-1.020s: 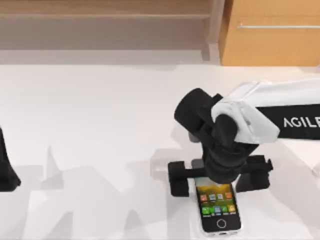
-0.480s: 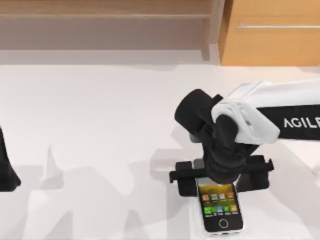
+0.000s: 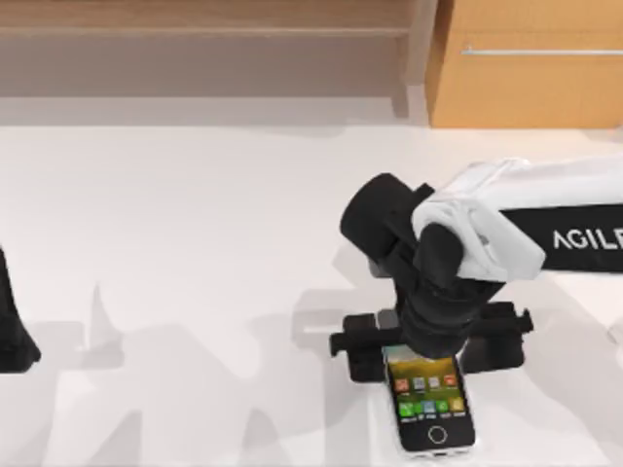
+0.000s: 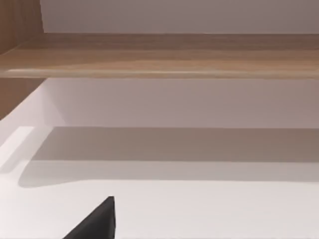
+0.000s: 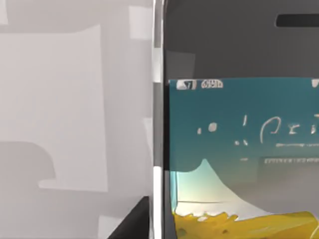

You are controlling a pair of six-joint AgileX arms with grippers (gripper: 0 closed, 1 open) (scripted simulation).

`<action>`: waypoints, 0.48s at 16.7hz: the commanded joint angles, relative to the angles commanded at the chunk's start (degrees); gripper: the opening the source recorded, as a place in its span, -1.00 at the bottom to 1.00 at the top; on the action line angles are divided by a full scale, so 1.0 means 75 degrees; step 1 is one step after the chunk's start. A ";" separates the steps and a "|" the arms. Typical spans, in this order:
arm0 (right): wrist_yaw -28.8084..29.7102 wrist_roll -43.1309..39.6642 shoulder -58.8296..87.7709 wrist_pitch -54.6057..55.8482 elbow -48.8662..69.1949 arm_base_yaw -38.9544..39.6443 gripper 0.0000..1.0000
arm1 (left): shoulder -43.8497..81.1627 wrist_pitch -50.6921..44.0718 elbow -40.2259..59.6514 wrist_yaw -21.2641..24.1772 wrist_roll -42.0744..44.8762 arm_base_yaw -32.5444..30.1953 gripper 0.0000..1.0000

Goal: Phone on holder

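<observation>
The phone (image 3: 431,407) lies flat near the table's front edge, right of centre, with its colourful screen up and its home button toward the front. My right gripper (image 3: 426,352) stands straight over the phone's top end, a black finger (image 3: 365,358) against each long side, shut on it. In the right wrist view the phone (image 5: 239,149) is very close, with a dark fingertip (image 5: 134,221) against its silver rim. My left arm (image 3: 12,331) stays parked at the table's left edge. The holder is out of view.
The white table (image 3: 195,243) stretches left and back from the phone. A wooden shelf (image 3: 204,29) and a wooden cabinet (image 3: 526,68) stand behind the table's far edge. The left wrist view looks across the table toward that shelf (image 4: 159,57).
My right gripper's left finger has moved inward to the phone's side. The phone has shifted slightly to the right. The left arm has not moved.
</observation>
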 joint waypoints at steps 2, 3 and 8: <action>0.0000 0.0000 0.0000 0.0000 0.0000 0.0000 -1.00 | 0.0000 0.0000 0.0000 0.0000 0.0000 0.0000 1.00; 0.0000 0.0000 0.0000 0.0000 0.0000 0.0000 -1.00 | 0.0000 0.0000 0.0000 0.0000 0.0000 0.0000 1.00; 0.0214 -0.0052 -0.0407 -0.0374 0.0110 -0.0004 -1.00 | 0.0000 0.0000 0.0000 0.0000 0.0000 0.0000 1.00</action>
